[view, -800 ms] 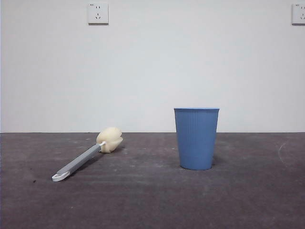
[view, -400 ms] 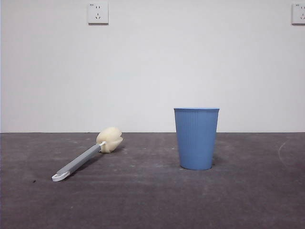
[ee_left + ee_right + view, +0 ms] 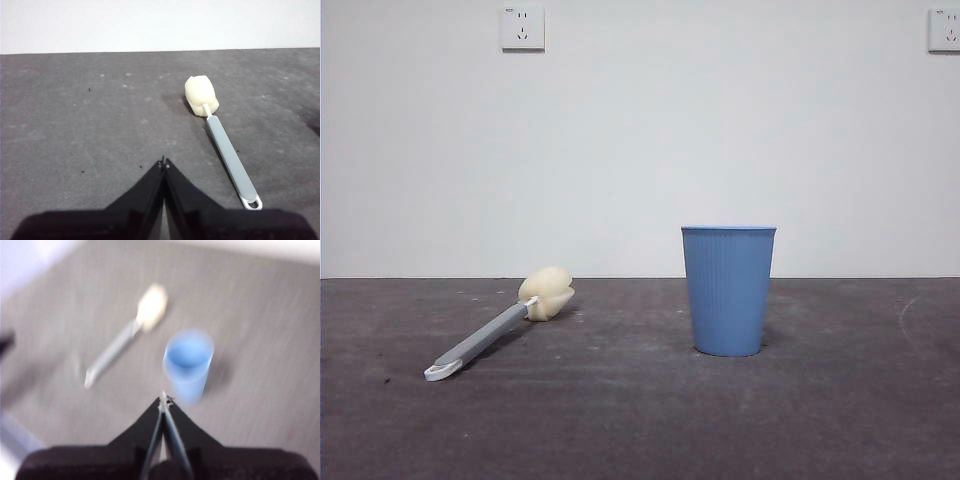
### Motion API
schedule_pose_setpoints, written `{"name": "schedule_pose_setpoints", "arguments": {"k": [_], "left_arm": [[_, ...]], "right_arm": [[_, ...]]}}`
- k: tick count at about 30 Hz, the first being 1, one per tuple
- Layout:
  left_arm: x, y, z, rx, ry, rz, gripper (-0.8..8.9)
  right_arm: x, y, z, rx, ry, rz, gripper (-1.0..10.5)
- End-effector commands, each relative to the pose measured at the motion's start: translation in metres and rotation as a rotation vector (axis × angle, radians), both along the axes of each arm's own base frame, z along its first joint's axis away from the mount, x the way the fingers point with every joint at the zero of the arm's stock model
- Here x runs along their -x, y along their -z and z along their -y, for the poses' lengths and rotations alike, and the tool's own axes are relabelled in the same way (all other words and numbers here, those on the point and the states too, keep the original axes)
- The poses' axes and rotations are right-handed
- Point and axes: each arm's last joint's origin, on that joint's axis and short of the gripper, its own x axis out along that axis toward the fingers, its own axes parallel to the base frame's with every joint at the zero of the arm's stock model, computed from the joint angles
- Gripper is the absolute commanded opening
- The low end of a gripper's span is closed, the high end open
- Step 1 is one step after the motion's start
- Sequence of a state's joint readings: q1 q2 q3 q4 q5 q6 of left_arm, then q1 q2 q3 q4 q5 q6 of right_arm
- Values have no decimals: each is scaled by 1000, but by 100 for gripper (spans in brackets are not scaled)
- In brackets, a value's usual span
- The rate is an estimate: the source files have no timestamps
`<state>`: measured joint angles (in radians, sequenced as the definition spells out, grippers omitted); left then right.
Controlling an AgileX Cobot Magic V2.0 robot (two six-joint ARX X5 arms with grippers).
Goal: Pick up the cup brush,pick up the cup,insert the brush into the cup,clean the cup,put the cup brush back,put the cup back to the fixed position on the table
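Two closed, empty grippers, left gripper [image 3: 163, 162] and right gripper [image 3: 163, 399], above unlabelled cup brush [image 3: 500, 324] and cup [image 3: 728, 290].

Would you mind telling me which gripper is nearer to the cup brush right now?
Left, seemingly. The left gripper is low beside the cup brush, apart from it; the right gripper is higher, by the cup.

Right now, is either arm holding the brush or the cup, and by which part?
Nothing is held. The cup brush lies on the table, the cup stands upright, and both end effectors are shut on nothing.
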<state>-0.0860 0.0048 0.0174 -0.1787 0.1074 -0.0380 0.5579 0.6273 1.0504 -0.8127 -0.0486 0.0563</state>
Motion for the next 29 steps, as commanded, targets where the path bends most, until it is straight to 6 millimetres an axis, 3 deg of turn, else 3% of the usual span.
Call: {"name": "schedule_pose_setpoints", "arguments": {"k": [1,6,13,19,29], "left_arm": [[-1,4,0,4,-5,-8,-3],[-1,4,0,4,-5,-8,-3],[-1,4,0,4,-5,-8,-3],[-1,4,0,4,-5,-8,-4],[-1,4,0,4,-5,-8,-3]], "right_arm": [[7,-1,8,-18,17,139,1],[16,13,19,-12,68,348,1],[8,67,24,-52,176,489,1],[-3,120,26,-68,253,476,1],[-13,177,35,-61,368,418,1]]}}
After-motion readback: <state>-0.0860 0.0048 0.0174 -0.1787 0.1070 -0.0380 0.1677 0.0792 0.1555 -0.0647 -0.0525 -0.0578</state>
